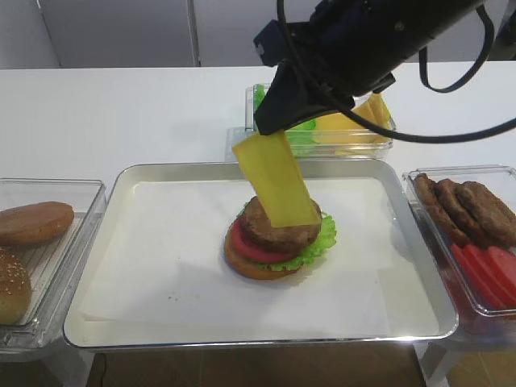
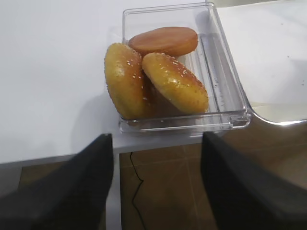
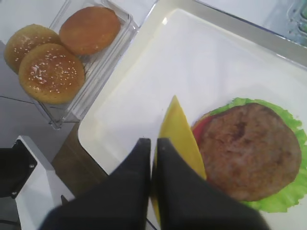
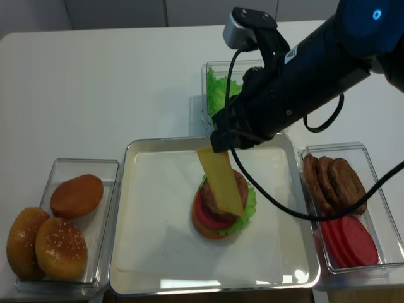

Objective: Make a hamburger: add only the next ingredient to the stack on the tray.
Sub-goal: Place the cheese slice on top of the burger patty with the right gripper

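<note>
The hamburger stack [image 1: 274, 242] stands in the middle of the paper-lined metal tray [image 1: 161, 266], with its brown patty [image 3: 249, 151] on top over lettuce, tomato and bun base. My right gripper [image 3: 153, 141] is shut on the upper edge of a yellow cheese slice [image 1: 278, 181]. The slice hangs tilted, and its lower end is over the patty's front part. My left gripper [image 2: 157, 139] is open and holds nothing. It is off the table's front edge, near the bun bin. The overhead views do not show it.
A clear bin of bun halves [image 4: 57, 227] sits left of the tray. A bin of patties [image 1: 463, 205] and tomato slices [image 1: 488, 270] stands to the right. Behind the tray is a bin with lettuce and cheese [image 1: 355, 129]. My right arm [image 4: 303, 76] crosses above it.
</note>
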Robot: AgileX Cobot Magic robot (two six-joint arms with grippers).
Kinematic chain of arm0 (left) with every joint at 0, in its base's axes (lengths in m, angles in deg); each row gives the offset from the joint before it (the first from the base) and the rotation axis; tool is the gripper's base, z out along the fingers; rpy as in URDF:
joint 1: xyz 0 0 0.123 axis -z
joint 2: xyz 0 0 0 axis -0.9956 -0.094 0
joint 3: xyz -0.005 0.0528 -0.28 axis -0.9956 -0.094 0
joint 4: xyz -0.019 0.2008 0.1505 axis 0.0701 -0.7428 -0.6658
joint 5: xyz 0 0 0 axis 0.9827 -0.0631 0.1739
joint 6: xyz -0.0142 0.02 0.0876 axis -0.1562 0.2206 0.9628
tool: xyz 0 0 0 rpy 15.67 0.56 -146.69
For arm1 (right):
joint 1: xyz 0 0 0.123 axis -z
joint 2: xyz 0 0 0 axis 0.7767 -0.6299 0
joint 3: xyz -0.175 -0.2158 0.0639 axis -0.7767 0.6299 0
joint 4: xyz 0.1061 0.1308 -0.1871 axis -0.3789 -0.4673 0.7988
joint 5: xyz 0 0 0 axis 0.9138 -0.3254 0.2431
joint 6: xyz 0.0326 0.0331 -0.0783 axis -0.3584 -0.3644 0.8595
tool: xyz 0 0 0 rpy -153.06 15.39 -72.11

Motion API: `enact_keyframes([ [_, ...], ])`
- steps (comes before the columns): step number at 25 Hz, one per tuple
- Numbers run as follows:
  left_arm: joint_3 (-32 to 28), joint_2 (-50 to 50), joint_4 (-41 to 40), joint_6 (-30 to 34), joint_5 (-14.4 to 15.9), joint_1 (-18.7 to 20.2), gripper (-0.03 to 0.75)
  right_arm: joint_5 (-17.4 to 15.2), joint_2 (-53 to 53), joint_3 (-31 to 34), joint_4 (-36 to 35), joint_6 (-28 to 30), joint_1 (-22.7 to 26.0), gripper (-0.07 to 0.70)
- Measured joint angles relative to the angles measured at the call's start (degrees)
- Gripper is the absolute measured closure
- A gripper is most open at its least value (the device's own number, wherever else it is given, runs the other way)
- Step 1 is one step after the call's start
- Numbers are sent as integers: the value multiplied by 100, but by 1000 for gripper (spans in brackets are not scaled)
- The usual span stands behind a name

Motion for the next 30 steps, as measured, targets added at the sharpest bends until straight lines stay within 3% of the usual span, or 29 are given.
enact_keyframes([
  [8,0,0,0,0,0,0,287,95,0,0,-374,159,0,593],
  [30,0,0,0,0,0,9,287,215,-446,0,-487,411,-12,593],
])
